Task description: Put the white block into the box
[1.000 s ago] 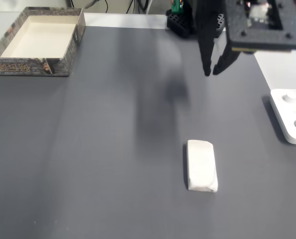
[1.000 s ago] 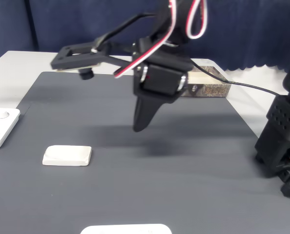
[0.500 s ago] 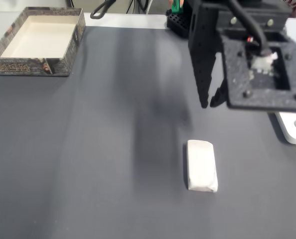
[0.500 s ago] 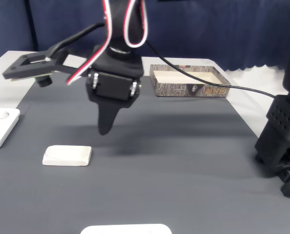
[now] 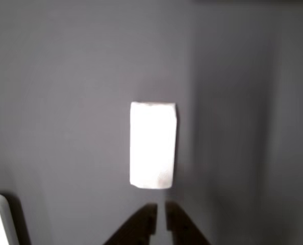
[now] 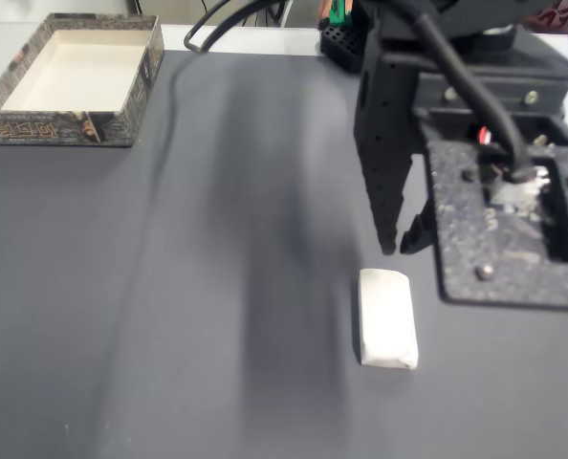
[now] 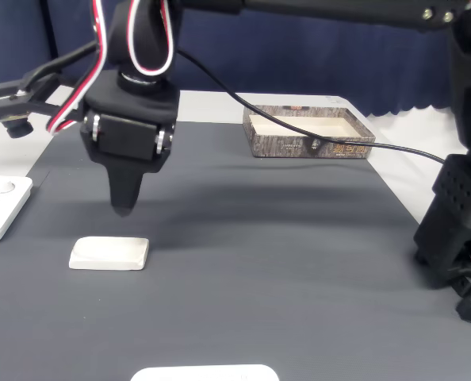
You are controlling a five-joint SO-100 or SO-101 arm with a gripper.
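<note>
White block (image 5: pixel 152 145) lies flat on the grey mat (image 5: pixel 65 76), just ahead of the gripper (image 5: pixel 160 218) tips in the other view; fingers nearly together, a thin slit between, grasping nothing. In a fixed view, gripper (image 6: pixel 399 247) hangs just above the block's (image 6: pixel 387 316) far end; box (image 6: pixel 35 120) well apart, far left. In a fixed view, gripper (image 7: pixel 124 208) points down, above the block (image 7: pixel 109 253); box (image 7: pixel 311 146) far right behind.

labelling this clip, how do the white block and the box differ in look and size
The white block is a plain white solid bar; the box is hollow and open-topped, cream inside with a speckled grey-brown patterned rim. The white block is far smaller and lies low and flat; the box is several times wider with raised walls. The white block lies near the gripper; the box sits at the mat's far corner. Both are rectangular and rest on the dark mat.
</note>
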